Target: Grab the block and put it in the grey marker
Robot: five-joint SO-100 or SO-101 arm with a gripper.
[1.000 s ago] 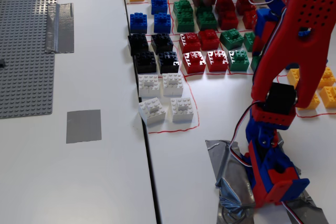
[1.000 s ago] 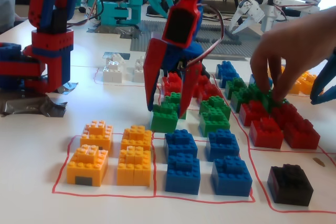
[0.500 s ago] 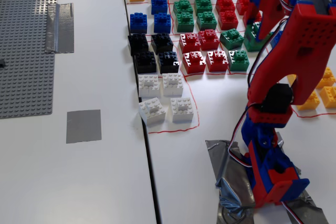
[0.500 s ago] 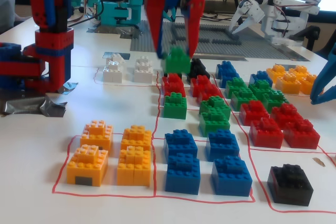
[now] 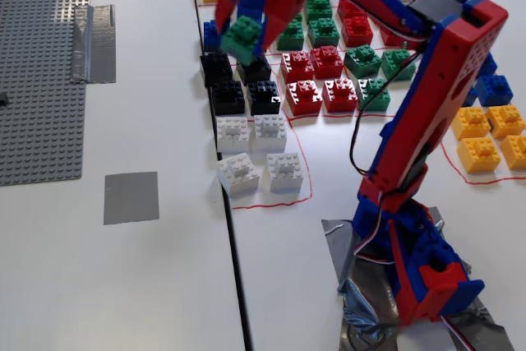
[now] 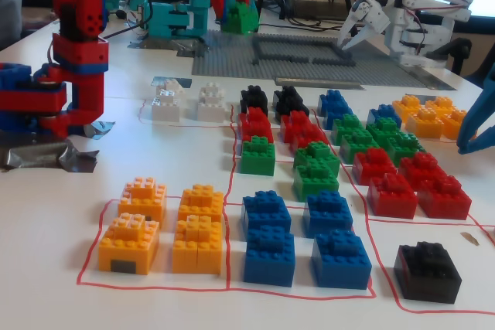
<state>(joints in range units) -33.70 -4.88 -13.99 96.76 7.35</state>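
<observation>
On the left of a fixed view sits the big studded grey baseplate (image 5: 41, 63), with the red and blue arm (image 5: 423, 133) taped down at lower right and reaching over the rows of sorted bricks (image 5: 316, 67). Its gripper (image 5: 246, 39) is up in the air, fingers clamped on the block (image 5: 243, 39), which hangs above the black bricks (image 5: 237, 84). Grey marker (image 5: 131, 197) is well apart, lower left on the white table (image 5: 123, 285), nothing on it.
</observation>
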